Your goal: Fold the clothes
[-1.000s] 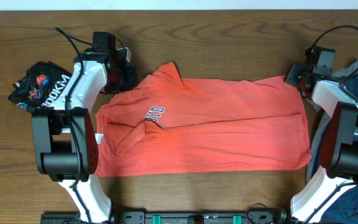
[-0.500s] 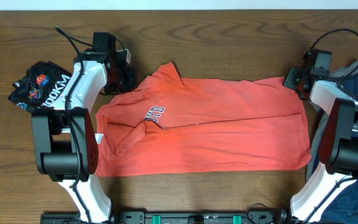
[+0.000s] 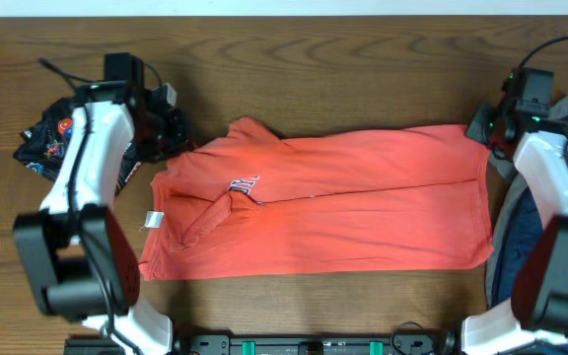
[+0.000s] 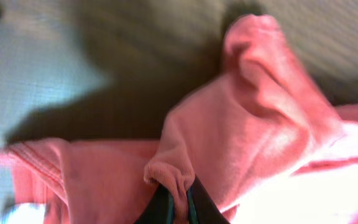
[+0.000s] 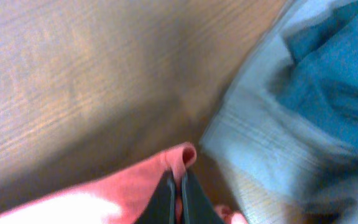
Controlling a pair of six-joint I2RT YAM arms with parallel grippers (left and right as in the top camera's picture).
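Red shirt's far edge is lifted off the surface (image 3: 294,59), left pincer (image 4: 176,202) and right pincer (image 5: 178,186) each pinching a far corner. Fold's just starting I reckon, next keep both even and bring that edge to the near hem

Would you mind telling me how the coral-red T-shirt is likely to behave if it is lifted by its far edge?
Probably floppy: the coral-red T-shirt bunches into soft folds where the left gripper pinches it. It would likely sag in the middle between that and the right gripper.
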